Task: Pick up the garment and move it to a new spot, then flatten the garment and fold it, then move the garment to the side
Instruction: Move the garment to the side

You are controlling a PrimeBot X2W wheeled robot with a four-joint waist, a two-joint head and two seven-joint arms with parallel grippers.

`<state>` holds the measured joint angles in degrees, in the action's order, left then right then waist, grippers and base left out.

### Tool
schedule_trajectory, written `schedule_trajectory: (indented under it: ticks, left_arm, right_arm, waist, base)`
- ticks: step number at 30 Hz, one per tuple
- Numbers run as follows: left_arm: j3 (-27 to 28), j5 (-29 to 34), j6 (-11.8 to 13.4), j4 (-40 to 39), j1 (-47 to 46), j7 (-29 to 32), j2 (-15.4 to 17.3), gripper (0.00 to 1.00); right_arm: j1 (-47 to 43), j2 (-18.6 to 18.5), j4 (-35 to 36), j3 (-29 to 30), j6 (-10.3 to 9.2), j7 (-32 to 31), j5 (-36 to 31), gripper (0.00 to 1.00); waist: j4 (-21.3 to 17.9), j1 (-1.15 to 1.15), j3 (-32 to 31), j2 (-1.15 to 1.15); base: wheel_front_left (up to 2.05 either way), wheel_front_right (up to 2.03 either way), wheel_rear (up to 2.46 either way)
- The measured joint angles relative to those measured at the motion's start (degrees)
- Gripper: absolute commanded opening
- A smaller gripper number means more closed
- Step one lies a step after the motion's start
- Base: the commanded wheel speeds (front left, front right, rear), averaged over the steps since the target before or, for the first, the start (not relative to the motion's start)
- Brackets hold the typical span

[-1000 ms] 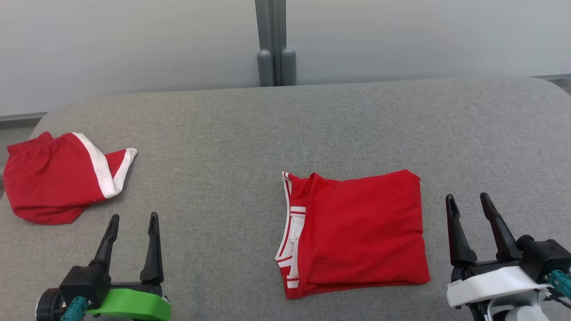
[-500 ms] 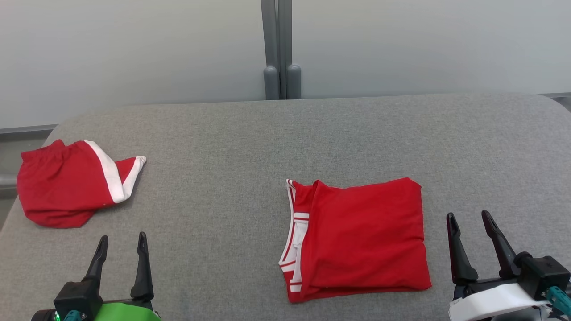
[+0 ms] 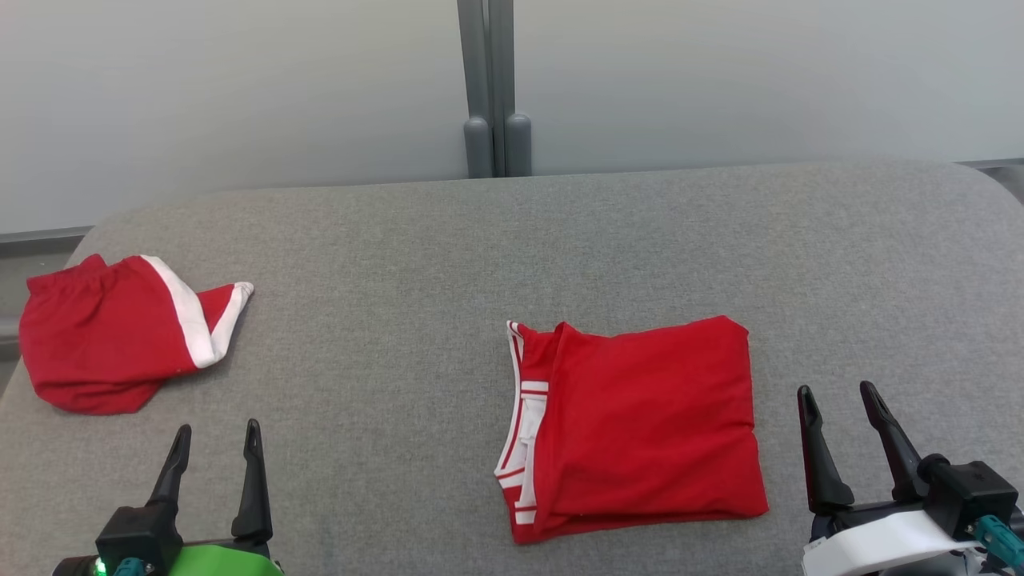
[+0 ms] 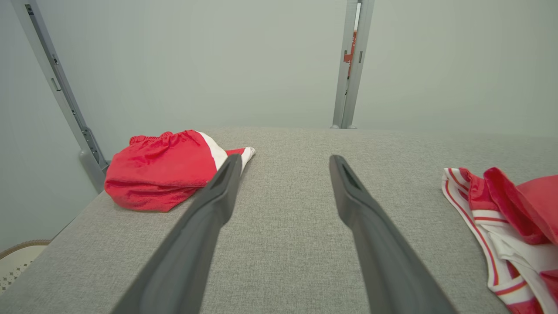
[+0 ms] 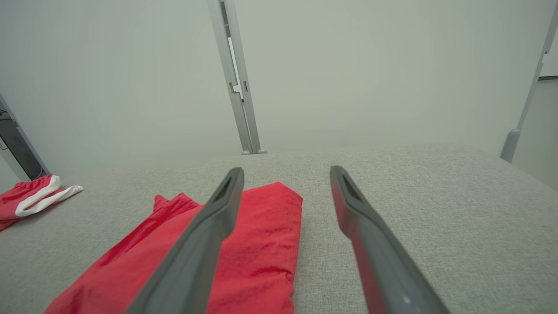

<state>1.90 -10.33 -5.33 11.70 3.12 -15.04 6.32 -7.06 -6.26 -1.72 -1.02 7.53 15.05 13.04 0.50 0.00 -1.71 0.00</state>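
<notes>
dark long-fingered left gripper (image 3: 218, 430) and right gripper (image 3: 837, 390) are spread wide, holding nothing. soft red folded cloth shirt (image 3: 648, 424) lies flat, near right on woven grey pad (image 3: 400, 240), white-striped edge pointing left.

Shirt (image 3: 640, 424) right of shorts (image 3: 112, 336)

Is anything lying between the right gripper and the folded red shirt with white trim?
Nothing visible does. Only bare grey upholstered surface lies between the open right gripper and the folded red shirt. The crumpled red-and-white garment sits far left.
</notes>
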Motion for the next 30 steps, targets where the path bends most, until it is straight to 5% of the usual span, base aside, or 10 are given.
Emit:
schedule_trajectory:
  ticks: [30]
  left_arm:
    - [1.47,1.07,-1.04,0.53,-0.18,0.00,-1.04,1.00]
  right_arm:
    - [0.52,-0.30,-1.29,-1.05,0.00,0.00,-0.09,1.00]
  waist:
    - [-0.40,0.00,0.07,0.00]
  base:
    - [0.00,0.00,0.00]
